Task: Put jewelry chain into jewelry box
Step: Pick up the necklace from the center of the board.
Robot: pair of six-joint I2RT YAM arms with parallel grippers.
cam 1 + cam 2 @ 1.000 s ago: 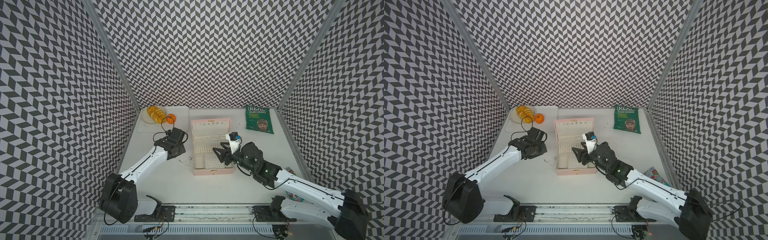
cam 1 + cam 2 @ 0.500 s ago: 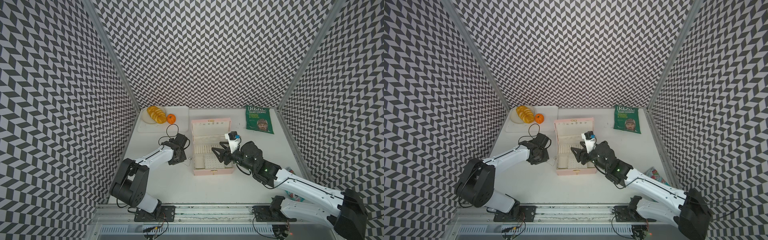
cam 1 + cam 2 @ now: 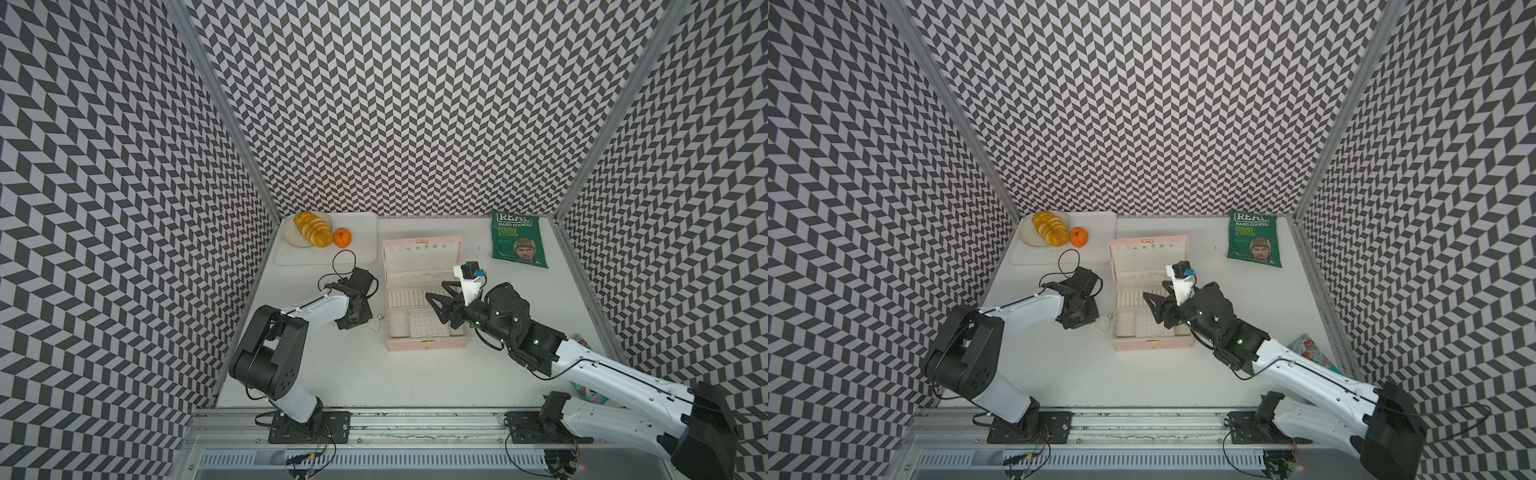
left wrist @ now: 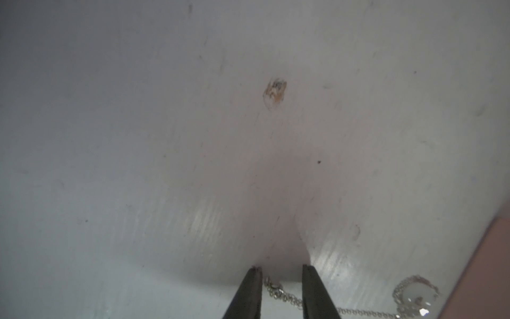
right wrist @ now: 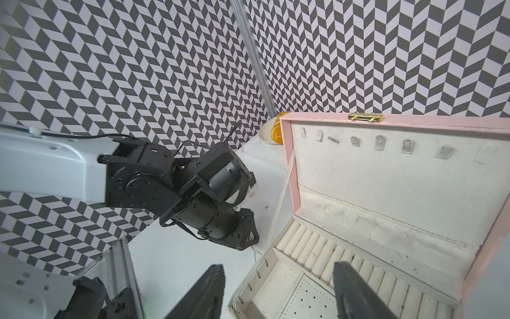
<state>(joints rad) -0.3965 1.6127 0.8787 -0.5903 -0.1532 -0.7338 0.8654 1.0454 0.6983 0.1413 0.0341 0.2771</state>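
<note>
1. Jewelry chain (image 3: 376, 327) lies on the white table (image 3: 374, 374), just left of the open jewelry box (image 3: 426, 344), near the centre of both top views.
2. Left gripper (image 4: 281, 269) points down at the table, jaws slightly parted, straddling one chain end without pinching it.
3. Right gripper (image 5: 278, 265) hovers over the box's right part, jaws wide apart, empty.

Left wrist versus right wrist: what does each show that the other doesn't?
Left wrist only: the left gripper open astride the jewelry chain on the table, pendant beside. Right wrist only: the jewelry box open, its cream lining and ring rolls, and the open, empty right gripper. Both: pink box wall, white table.
</note>
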